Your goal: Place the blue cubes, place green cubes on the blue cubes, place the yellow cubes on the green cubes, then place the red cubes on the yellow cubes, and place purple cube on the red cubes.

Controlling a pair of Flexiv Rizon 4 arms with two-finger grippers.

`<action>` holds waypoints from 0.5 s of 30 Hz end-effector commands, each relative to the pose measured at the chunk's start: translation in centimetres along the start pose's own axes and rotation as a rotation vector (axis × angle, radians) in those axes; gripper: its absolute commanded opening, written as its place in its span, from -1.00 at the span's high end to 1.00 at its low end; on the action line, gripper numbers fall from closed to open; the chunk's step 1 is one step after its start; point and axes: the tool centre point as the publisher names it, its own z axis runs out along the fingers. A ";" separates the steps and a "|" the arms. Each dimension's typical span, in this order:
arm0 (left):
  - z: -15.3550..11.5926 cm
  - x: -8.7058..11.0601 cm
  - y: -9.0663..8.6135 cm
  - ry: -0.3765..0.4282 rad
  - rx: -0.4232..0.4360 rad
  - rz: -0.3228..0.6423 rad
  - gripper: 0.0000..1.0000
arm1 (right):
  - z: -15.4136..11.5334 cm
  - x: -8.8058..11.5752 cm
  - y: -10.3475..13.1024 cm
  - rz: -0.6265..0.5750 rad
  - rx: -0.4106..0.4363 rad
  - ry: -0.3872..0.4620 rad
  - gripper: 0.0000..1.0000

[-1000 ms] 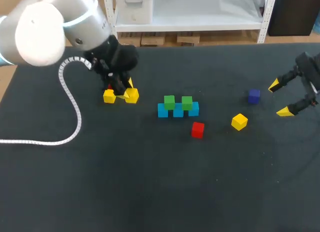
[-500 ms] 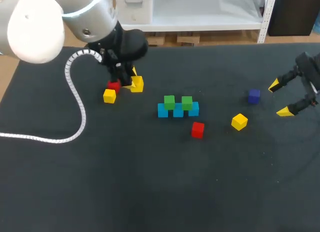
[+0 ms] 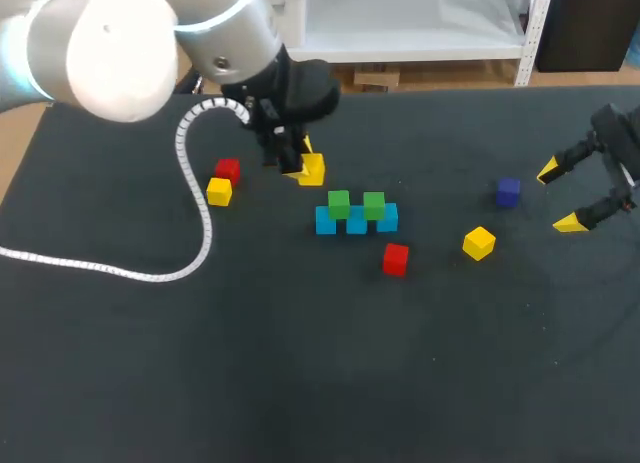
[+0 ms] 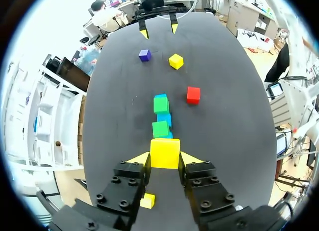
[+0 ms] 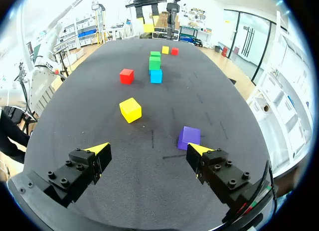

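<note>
— Head view, left half?
— Left red cube and left yellow cube lie loose on the table. Left tool clamps the held yellow cube near the blue row, which carries two green cubes.
— Right half?
— Right red cube, right yellow cube, purple cube. Right tool is spread, empty.

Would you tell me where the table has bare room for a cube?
Bare: the table in front of the red cube and white cable; between blue cubes and purple cube. Crowded: beside the green cubes, where the left end effector holds a yellow cube.
</note>
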 end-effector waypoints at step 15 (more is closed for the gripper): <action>3.7 -4.8 0.1 0.031 0.032 0.007 1.00 | 0.0 0.0 0.0 0.000 0.000 -0.001 -1.00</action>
